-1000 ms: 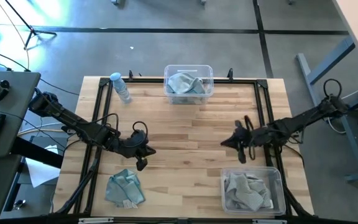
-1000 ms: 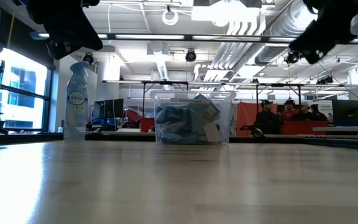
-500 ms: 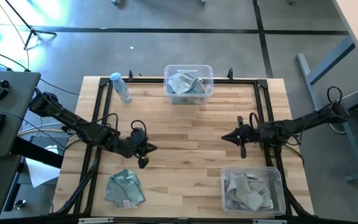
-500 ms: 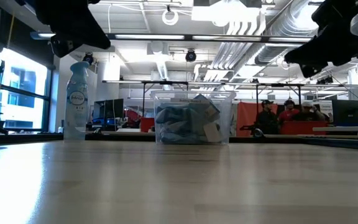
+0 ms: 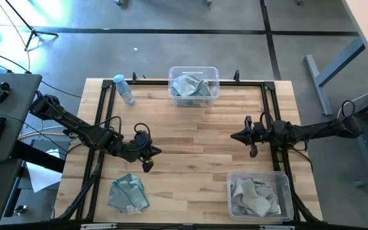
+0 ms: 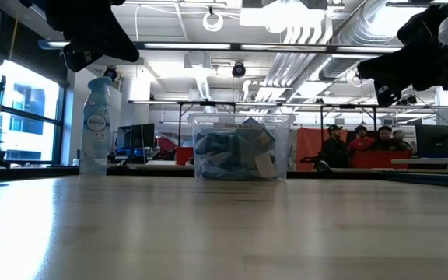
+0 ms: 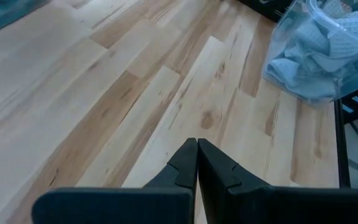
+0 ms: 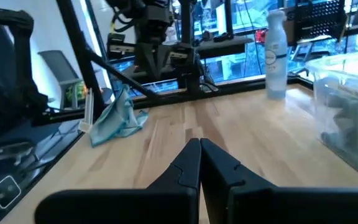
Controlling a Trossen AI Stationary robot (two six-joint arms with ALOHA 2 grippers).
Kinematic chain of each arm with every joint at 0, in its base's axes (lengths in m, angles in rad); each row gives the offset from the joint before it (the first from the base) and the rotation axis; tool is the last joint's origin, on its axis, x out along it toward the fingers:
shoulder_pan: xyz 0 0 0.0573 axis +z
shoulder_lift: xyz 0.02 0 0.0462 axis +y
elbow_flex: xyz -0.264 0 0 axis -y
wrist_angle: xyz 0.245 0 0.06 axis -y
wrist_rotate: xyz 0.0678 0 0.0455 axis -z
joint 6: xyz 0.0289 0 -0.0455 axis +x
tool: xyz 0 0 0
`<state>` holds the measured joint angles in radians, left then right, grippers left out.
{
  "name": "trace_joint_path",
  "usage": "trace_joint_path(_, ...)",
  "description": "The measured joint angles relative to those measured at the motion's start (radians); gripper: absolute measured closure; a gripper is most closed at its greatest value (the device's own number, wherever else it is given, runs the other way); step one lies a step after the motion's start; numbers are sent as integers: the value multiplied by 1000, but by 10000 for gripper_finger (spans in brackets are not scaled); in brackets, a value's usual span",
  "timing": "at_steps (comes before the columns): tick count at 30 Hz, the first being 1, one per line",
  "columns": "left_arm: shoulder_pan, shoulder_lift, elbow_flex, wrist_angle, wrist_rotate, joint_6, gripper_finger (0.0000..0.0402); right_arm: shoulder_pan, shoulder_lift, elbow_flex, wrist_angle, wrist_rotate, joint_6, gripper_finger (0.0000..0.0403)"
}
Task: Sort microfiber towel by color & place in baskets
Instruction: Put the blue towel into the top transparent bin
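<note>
One light blue-teal microfiber towel lies crumpled flat on the table near its near-left corner; the right wrist view shows it too. The far-edge basket holds blue-teal towels. The near-right basket holds pale grey ones. My left gripper hovers shut above bare wood, up and to the right of the loose towel. My right gripper is shut above the table's right half, pointing left.
A Febreze spray bottle with a blue top stands near the far-left corner. A black frame runs along the table's sides. Bare wood lies between the two grippers. People sit in the room behind the table.
My right gripper has drawn back toward the table's right edge and slightly toward the far edge, its arm straightening, fingers staying shut. My left gripper has barely moved. The towels and baskets have not moved.
</note>
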<state>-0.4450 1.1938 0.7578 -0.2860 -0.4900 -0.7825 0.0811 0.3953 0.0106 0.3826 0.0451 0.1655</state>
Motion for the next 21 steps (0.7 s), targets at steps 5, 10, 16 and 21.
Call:
trace_joint_path(5,0,0,0,-1,0,-36,401,-5,-87,0,-73,-47,17,403)
trace_joint_path(10,0,0,0,-1,0,-36,401,-5,-175,0,-95,-6,10,403)
trace_joint_path(16,0,0,0,-1,0,-35,401,-5,-277,0,-142,50,-13,403)
trace_joint_path(21,0,0,0,-1,0,-36,402,-5,-355,-1,-200,60,-8,403)
